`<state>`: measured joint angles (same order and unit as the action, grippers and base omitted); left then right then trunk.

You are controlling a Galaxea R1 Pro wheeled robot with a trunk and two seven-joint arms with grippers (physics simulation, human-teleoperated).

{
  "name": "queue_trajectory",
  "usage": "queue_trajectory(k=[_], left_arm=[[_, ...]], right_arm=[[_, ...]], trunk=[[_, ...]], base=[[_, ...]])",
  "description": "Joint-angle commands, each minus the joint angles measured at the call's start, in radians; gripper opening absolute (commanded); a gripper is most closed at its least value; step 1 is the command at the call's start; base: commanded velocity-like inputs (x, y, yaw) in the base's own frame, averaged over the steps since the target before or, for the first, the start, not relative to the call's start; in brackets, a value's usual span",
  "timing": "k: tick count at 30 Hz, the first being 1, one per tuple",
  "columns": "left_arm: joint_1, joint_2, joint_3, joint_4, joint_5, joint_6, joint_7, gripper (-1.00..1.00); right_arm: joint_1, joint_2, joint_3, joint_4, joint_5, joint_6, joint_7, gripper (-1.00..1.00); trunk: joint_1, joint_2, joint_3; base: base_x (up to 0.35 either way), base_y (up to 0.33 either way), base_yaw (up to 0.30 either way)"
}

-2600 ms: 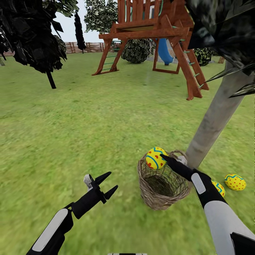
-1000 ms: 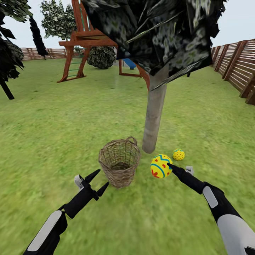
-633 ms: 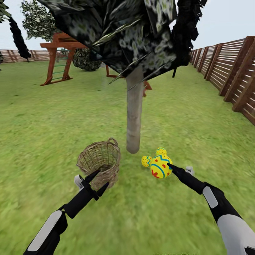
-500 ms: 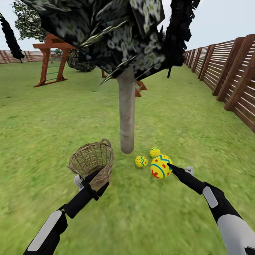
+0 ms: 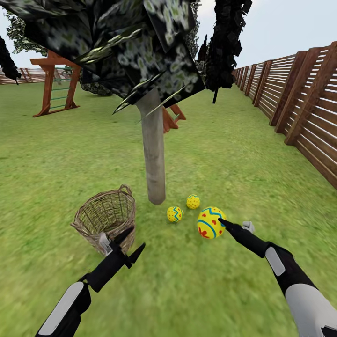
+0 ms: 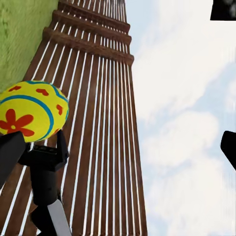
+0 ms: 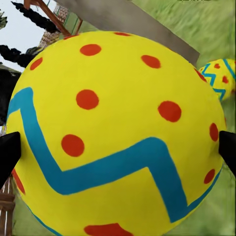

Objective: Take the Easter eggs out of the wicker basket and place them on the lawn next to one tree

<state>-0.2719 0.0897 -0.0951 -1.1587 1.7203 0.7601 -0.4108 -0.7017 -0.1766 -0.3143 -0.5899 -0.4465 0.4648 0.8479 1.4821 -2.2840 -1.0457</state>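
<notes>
Our view has swung right, bringing the tree (image 5: 153, 154) with two eggs (image 5: 175, 214) at its foot nearer centre. Our right hand (image 5: 220, 223) grips the third egg (image 5: 210, 223), off the lawn (image 5: 224, 154); the wicker basket (image 5: 106, 218) looks empty. Left hand (image 5: 132, 239) open, empty.

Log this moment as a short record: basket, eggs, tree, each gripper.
basket: upright on the lawn, left of the tree; no egg seen inside
eggs on grass: two, near egg and far egg, right of the trunk foot
held egg: in the right gripper, above the grass
tree: pale trunk, between basket and eggs
left gripper: jaws open, empty, by the basket
fence: along the right
</notes>
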Motion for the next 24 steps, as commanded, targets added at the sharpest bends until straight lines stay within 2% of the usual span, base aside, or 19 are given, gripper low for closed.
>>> queue_trajectory(k=[1, 5, 10, 11, 12, 15, 18, 19, 21, 24], left_arm=[[0.0, 0.004, -0.001, 0.006, 0.004, 0.002, -0.002, 1.0], [0.0, 0.002, 0.0, 0.029, 0.002, 0.002, -0.004, 1.0], [0.0, 0.001, -0.002, 0.057, 0.002, 0.002, -0.003, 1.0], [0.0, 0.001, -0.002, 0.071, 0.002, 0.002, -0.003, 1.0], [0.0, 0.001, -0.002, 0.07, 0.002, 0.001, -0.003, 1.0], [0.0, 0.0, -0.002, 0.072, 0.001, 0.001, -0.003, 1.0], [0.0, -0.001, -0.002, 0.075, 0.001, 0.001, -0.003, 1.0], [0.0, -0.001, -0.002, 0.076, 0.001, 0.0, -0.003, 1.0], [0.0, -0.001, -0.002, 0.077, 0.001, -0.012, -0.003, 1.0], [0.0, -0.007, -0.005, 0.079, 0.001, -0.021, -0.003, 1.0]], right_arm=[[-0.001, -0.006, 0.004, -0.002, 0.0, 0.002, 0.002, -1.0], [-0.001, -0.009, 0.026, -0.001, 0.023, -0.021, 0.014, -1.0], [0.002, -0.004, 0.031, 0.001, 0.052, -0.049, -0.005, -1.0], [0.002, 0.023, 0.032, -0.004, 0.166, -0.168, -0.243, -1.0], [0.002, 0.044, 0.032, -0.011, 0.176, -0.184, -0.365, -1.0], [0.002, 0.054, 0.032, -0.007, 0.18, -0.258, -0.426, -1.0], [0.002, 0.073, 0.033, -0.003, 0.21, -0.343, -0.548, -1.0], [0.002, 0.095, 0.033, -0.002, 0.236, -0.383, -0.592, -1.0], [0.002, 0.121, 0.034, 0.0, 0.268, -0.455, -0.668, -1.0], [0.002, 0.147, 0.041, 0.0, 0.279, -0.488, -0.779, -1.0]], trunk=[[0.0, 0.0, -0.001], [0.0, 0.0, -0.001], [0.0, 0.0, -0.001], [0.0, 0.0, -0.001], [0.0, 0.0, -0.001], [0.0, 0.0, -0.001], [0.0, 0.0, -0.001], [0.0, 0.0, -0.001], [0.0, 0.0, -0.001], [0.0, 0.0, -0.001]], base=[[0.0, 0.0, 0.0], [0.143, -0.09, 0.0], [0.286, -0.189, 0.0], [0.271, -0.248, 0.0], [0.268, -0.251, 0.0], [0.267, -0.252, 0.0], [0.266, -0.253, 0.0], [0.266, -0.253, 0.0], [0.263, -0.254, 0.026], [0.212, -0.223, 0.241]])
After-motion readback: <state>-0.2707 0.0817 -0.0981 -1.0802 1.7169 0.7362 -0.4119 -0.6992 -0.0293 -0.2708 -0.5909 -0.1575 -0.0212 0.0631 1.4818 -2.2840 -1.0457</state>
